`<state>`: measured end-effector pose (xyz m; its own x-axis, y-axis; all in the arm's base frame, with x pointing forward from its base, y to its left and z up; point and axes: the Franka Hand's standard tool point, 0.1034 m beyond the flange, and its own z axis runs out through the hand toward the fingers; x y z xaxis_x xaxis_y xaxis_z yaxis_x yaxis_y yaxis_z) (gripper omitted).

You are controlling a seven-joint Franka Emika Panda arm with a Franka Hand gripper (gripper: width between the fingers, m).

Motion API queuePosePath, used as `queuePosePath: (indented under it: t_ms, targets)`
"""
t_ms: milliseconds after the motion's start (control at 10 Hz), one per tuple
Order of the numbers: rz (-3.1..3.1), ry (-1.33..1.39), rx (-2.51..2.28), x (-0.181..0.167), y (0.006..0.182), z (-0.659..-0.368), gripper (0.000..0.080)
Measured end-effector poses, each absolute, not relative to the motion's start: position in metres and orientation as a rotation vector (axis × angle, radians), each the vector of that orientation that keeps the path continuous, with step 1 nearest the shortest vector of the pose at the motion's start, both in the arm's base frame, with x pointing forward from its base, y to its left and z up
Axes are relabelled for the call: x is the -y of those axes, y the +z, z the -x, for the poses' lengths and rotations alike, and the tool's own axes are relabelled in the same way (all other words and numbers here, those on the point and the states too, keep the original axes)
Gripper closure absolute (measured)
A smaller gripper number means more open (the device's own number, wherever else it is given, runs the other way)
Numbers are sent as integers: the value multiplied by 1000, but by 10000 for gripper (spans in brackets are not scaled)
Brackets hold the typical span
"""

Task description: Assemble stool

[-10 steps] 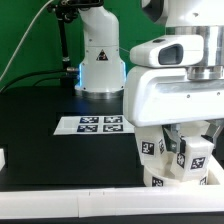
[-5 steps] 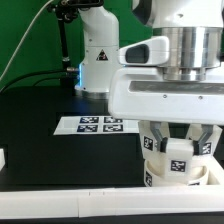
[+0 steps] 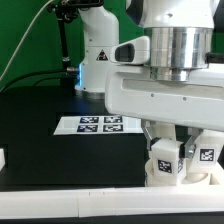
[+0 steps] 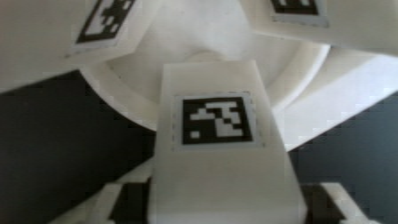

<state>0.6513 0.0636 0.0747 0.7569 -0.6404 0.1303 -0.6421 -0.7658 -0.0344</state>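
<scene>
Judging by how the parts lie, the stool is well into its build but not finished. In the exterior view the gripper (image 3: 178, 150) hangs low at about five o'clock in the picture, its big white housing leaving most of the legs under it in view. Below it the round white seat (image 3: 165, 176) rests on the black table (image 3: 40, 120), near the low white wall piece (image 3: 70, 203) along the front edge. At least two tagged legs stand up from the seat: one leg (image 3: 164, 156) between the fingers and another leg (image 3: 208, 155) at roughly three o'clock from it. The wrist view looks straight down the held leg (image 4: 217, 130), whose square tag faces the camera, with the seat (image 4: 178, 50) beyond it and two more tagged legs, one toward eleven o'clock (image 4: 111, 22) and one toward one o'clock (image 4: 299, 12). The claw is clamped on the near leg, its dark pads pressed to either side. Whether that leg is fully seated in its socket cannot be told, since the joint is hidden. What seems left is to finish seating this leg and release it. The marker board (image 3: 98, 124) lies well apart at nine o'clock.
</scene>
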Motion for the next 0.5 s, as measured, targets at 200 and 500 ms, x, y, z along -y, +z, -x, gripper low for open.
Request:
queuePosePath:
  t_ms: [200,500]
  targets:
    - [-2768,213,1456,-56,74,-645,462]
    - [-2419,162,1973,-47,74,-632,461]
